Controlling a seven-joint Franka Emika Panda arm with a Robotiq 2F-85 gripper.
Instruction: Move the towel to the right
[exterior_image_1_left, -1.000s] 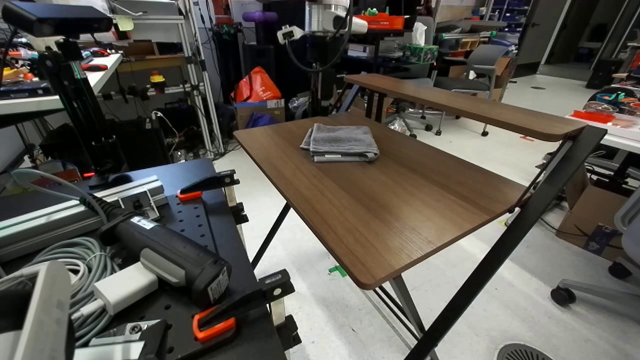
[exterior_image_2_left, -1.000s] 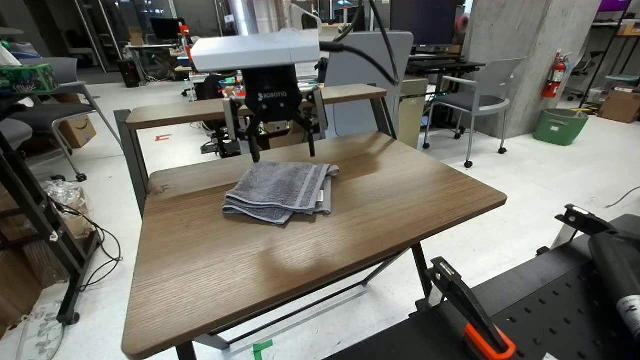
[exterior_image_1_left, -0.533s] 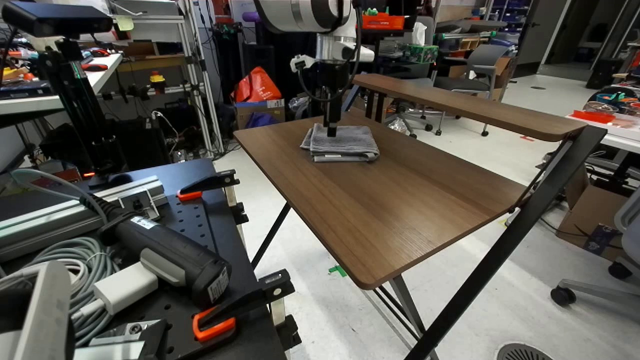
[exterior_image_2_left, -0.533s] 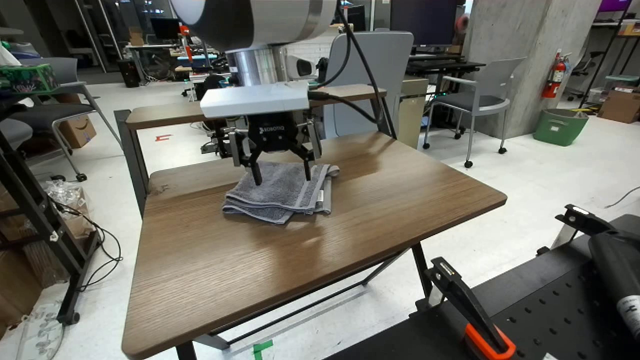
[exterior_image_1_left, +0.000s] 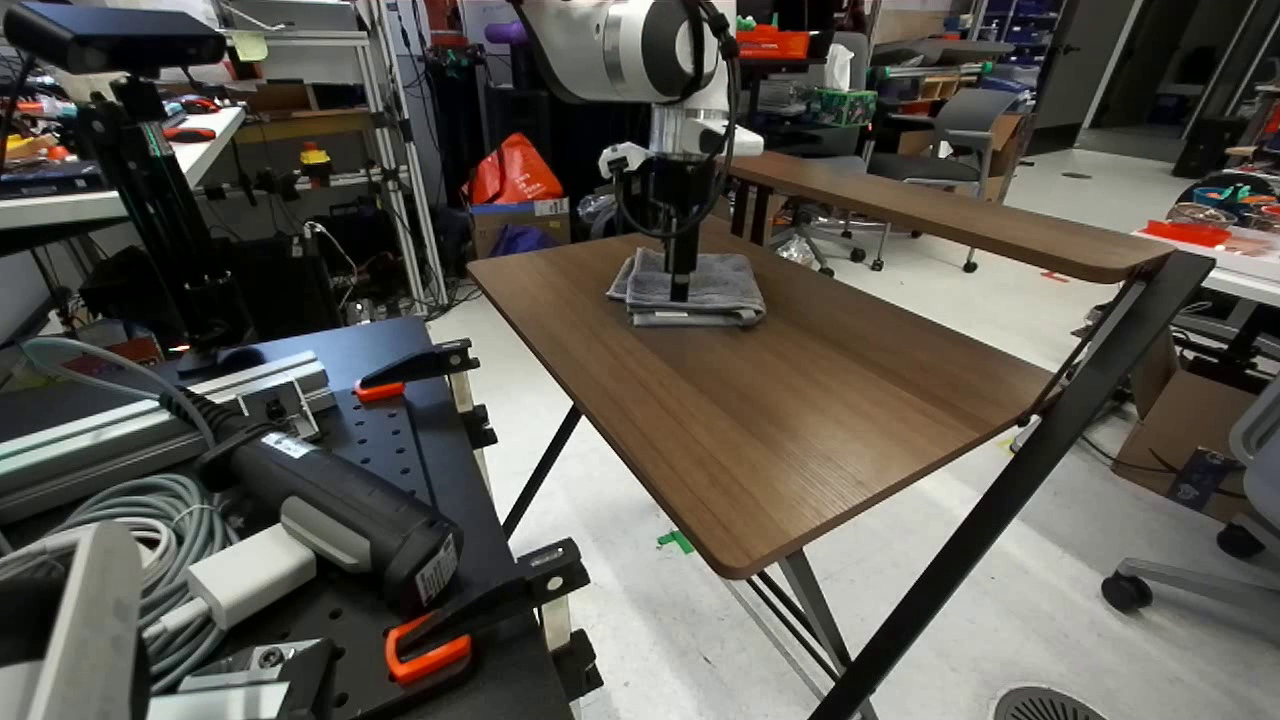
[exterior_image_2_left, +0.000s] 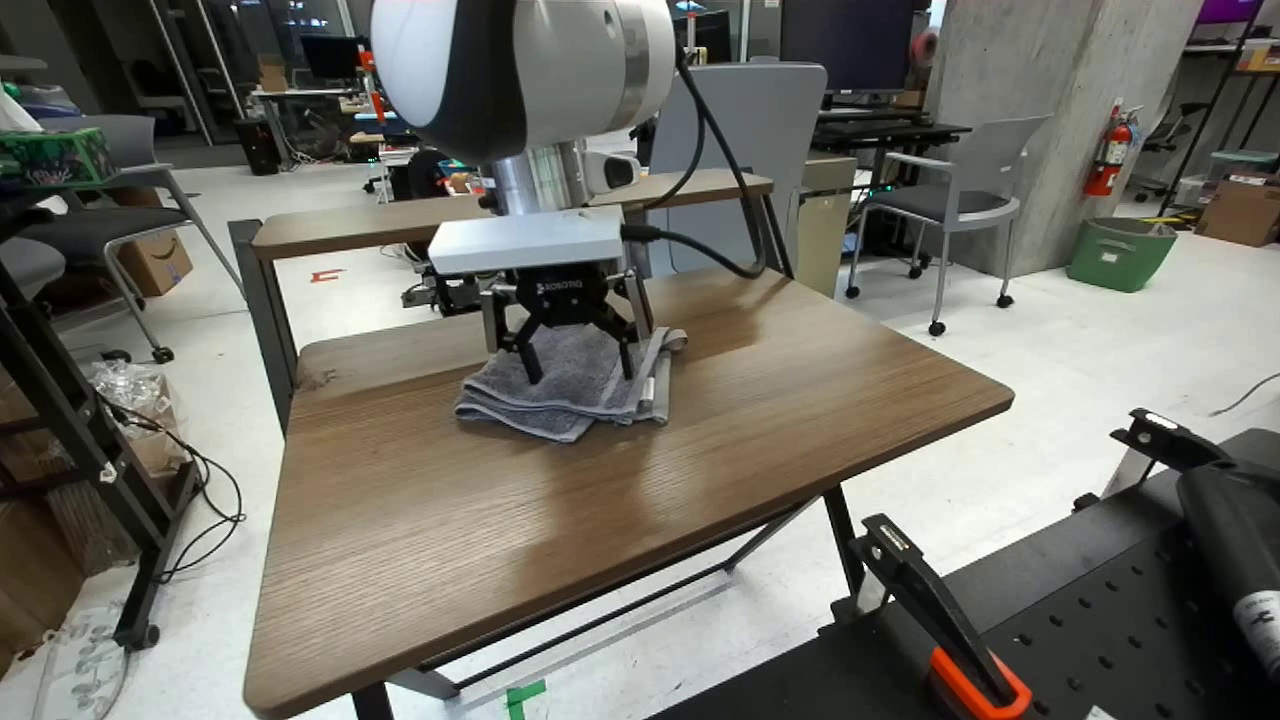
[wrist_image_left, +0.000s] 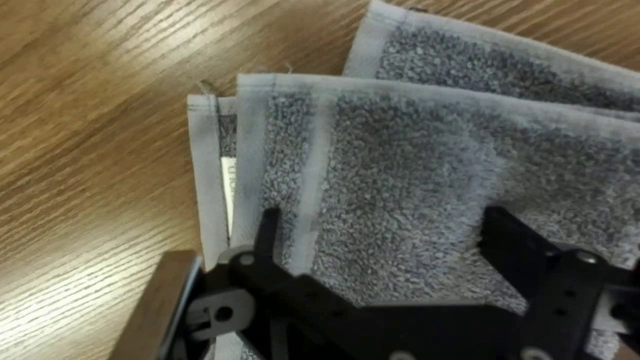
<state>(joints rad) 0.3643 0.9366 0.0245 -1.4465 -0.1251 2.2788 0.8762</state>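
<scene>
The towel, a folded grey cloth with whitish bands, lies flat on the brown tabletop in both exterior views (exterior_image_1_left: 730, 285) (exterior_image_2_left: 560, 412). It fills much of the wrist view (wrist_image_left: 410, 150), with its hemmed edges and a white label at the left. My gripper points straight down over the towel in both exterior views (exterior_image_1_left: 680, 294) (exterior_image_2_left: 582, 377). Its fingers are spread wide, and the tips appear to touch the towel's top. In the wrist view the gripper (wrist_image_left: 382, 212) is open, with only the towel's surface showing between its fingertips.
The brown tabletop (exterior_image_2_left: 420, 540) extends around the towel. A raised brown shelf (exterior_image_1_left: 930, 215) runs along one long side of the table. A black bench (exterior_image_1_left: 400, 480) with clamps, cables and a handheld tool stands beside it.
The gripper has come down from above the table onto the towel, staying open. In the last half second the towel has shifted slightly, towards the right in both exterior views.
</scene>
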